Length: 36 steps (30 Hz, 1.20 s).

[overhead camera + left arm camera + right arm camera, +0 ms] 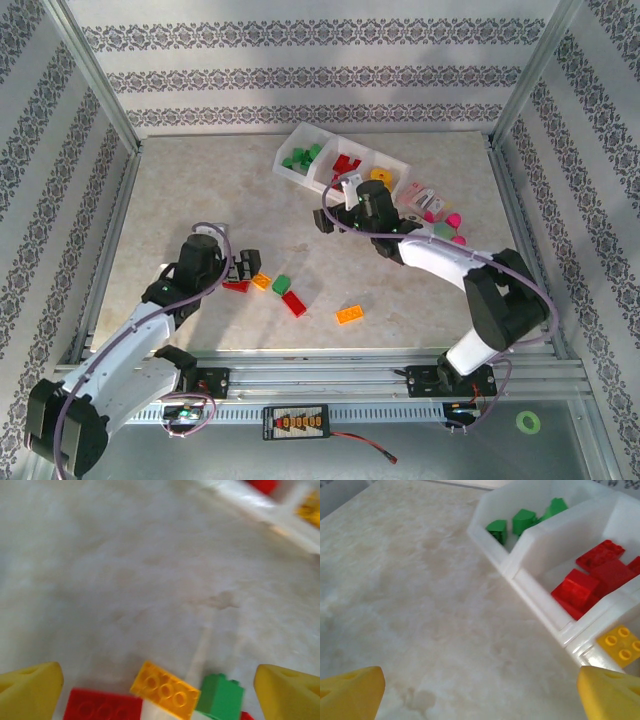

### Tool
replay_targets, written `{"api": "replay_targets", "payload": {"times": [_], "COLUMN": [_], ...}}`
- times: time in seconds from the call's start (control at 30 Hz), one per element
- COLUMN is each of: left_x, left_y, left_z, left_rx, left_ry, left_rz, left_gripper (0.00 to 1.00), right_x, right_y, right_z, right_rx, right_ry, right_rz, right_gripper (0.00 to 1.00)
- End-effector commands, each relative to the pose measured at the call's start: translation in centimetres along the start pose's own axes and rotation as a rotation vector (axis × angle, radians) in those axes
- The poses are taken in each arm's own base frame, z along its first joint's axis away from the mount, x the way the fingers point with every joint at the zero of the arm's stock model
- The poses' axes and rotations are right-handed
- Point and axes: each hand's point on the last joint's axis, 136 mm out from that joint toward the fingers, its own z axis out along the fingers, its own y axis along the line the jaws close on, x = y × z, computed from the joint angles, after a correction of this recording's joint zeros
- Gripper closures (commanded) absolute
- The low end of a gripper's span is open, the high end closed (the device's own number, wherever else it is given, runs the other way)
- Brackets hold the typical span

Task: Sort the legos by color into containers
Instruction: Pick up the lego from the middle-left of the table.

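Currently left pincer [159, 692] spread over bunched red brick [100, 706], orange brick [165, 690] and green brick [222, 697]; right pincer [480, 690] spread too. We risk pinching two colours together.

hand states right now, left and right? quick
Left hand: open, holding nothing.
Right hand: open, holding nothing.

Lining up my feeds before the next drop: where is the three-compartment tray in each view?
Top external: three-compartment tray, far centre.
Left wrist: blurred, top right corner.
Right wrist: upper right quarter.
Shared landmark: red bricks in its middle compartment, also in left wrist and right wrist.
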Motion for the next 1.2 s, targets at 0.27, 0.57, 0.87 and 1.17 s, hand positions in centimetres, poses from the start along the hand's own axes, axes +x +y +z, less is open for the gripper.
{"api": "replay_targets", "payload": {"times": [0.27, 0.57, 0.87, 1.17], "left_x": [4.4, 6.1, 7.1, 8.4], "left_y": [5.9, 6.5, 5.6, 5.0], "left_z": [-0.1, 0.7, 3.2, 5.2], "left_rx": [-0.421, -0.572, -0.553, -0.569], "left_ry": [0.109, 0.198, 0.226, 0.295], "left_rz": [-0.623, -0.727, -0.843, -0.872], "left_gripper": [0.13, 0.15, 0.26, 0.36], "right_x": [1.9, 2.5, 2.5, 2.7], "right_y": [1.6, 1.5, 1.9, 1.8], "right_z": [-2.4, -2.6, -3.2, -4.2], "right_rx": [-0.035, -0.041, -0.064, -0.062], "right_ry": [0.026, 0.035, 0.025, 0.018], "right_rz": [-0.056, -0.064, -0.055, -0.062], "right_gripper": [0.02, 0.02, 0.02, 0.02]}}
